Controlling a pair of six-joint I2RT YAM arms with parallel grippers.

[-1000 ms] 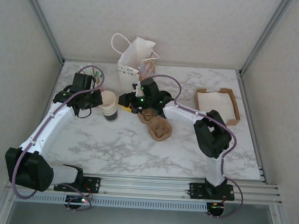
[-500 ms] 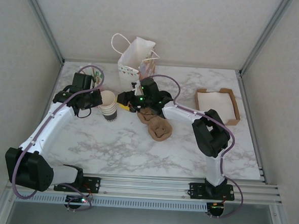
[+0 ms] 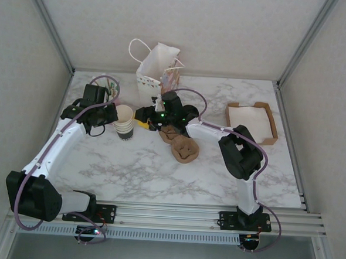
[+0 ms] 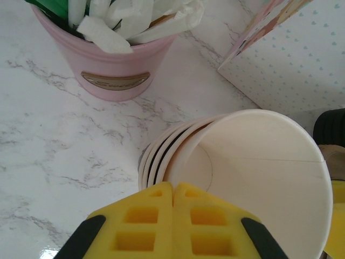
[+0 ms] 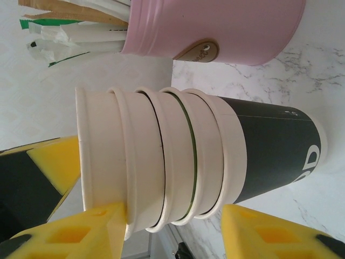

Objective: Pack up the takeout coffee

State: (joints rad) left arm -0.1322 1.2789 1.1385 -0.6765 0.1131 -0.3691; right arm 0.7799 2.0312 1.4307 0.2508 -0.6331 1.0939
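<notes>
Marble, cup stack before right jaws

The marbled tabletop is shining glossily; the stacked paper cups are looking matt, the pink pot perhaps metal.

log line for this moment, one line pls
left gripper: shut at cup stack rim | right gripper: open beside it | paper bag: upright at back
</notes>
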